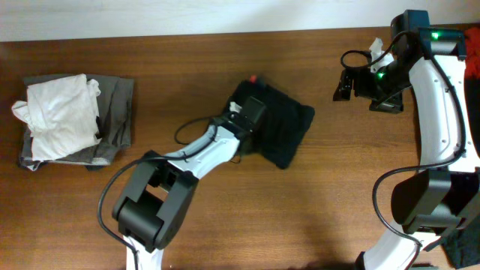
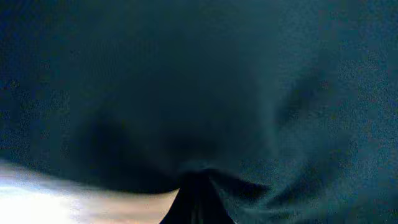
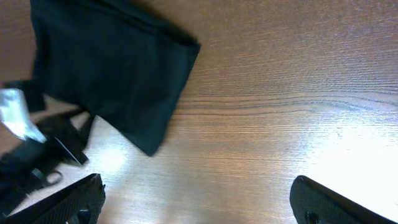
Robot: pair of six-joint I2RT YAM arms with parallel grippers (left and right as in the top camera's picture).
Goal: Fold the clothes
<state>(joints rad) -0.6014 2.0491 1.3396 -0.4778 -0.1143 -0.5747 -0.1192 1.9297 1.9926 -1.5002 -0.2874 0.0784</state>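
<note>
While the tabletop [image 1: 225, 52] carries the trousers [image 1: 281, 127] at its centre as a compact black bundle, we judge folding nearly done. The left pincer [image 1: 251, 112] sits on the bundle's left edge, jaws fully closed w/ dark cloth gathered between them, prob. to tuck or tug a last fold. The right pincer [image 1: 345, 73] hangs well apart at far right, wide open, empty. Cloth looks soft, matte, creased. A speck of red-orange trim [image 1: 253, 78] shows at the far edge.

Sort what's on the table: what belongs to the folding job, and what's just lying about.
Job: black trousers, bunched in the middle; left pincer, shut on them; right pincer, open, off to the side.
Lying about: white garment; grey garment under it, at the far left.
</note>
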